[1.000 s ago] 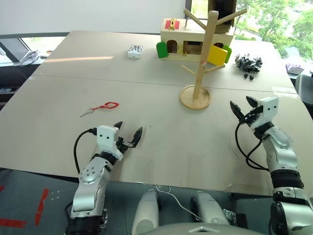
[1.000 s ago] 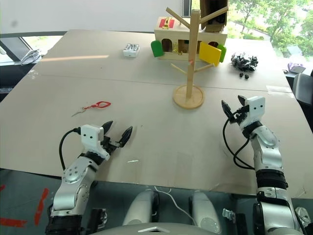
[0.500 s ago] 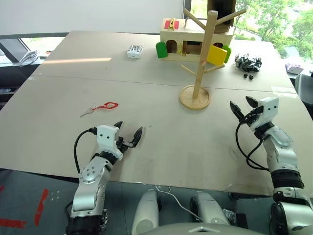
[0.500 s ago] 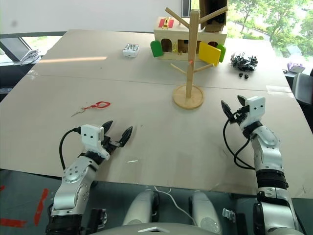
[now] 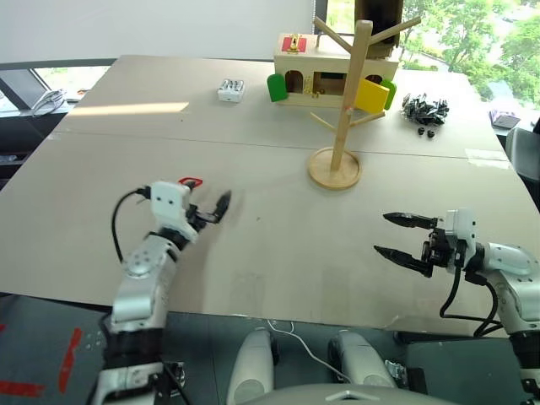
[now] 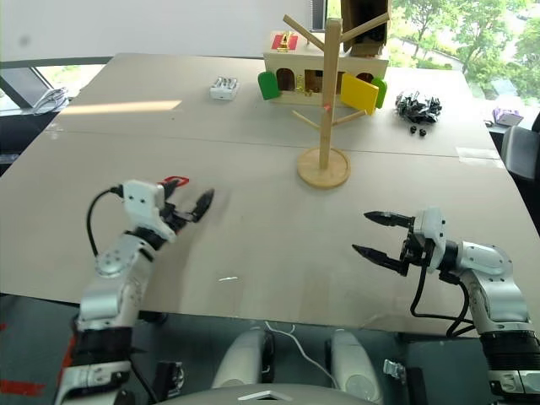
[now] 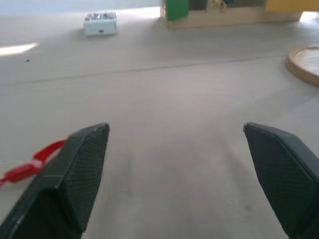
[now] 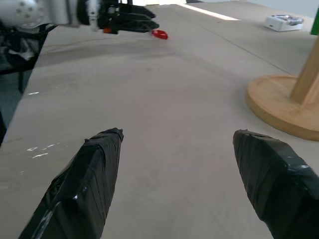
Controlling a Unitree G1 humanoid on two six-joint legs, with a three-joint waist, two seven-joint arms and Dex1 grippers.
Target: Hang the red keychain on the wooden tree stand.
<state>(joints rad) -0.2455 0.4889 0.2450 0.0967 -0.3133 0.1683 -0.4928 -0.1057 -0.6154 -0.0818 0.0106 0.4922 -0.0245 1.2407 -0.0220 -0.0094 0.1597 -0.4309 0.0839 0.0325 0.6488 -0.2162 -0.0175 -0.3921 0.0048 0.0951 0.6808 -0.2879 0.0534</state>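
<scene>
Nearest, at 4 o'clock on the table [image 5: 278, 253], the right gripper [image 5: 403, 239] points toward 9 o'clock with its jaws spread wide and nothing between them. It takes no part in the pickup as it stands.

At 9 o'clock, the left gripper [image 5: 205, 212] hangs low over the table, jaws fully apart and empty. The keychain [image 5: 191, 181] lies flat on the table just beyond it, toward 11 o'clock of the gripper. In the head views the gripper body covers most of it; the red loop shows past the white housing. In the left wrist view the loop [image 7: 31, 164] sits beside the outer side of one finger [image 7: 70, 174], not between the two. Contact cannot be confirmed.

Risk, judged from this layout: closing here grips air. A forward push with this offset would likely shove the thin loop along the table instead of capturing it. The key end is hidden, so its lie cannot be told.

Farther off, at 1 o'clock, the stand [image 5: 342, 110] stands upright, well apart from the keychain, all pegs bare. A loose pinch could drop the keychain during that long carry.

Beyond, the box [image 5: 325, 72] stands behind the stand.
</scene>
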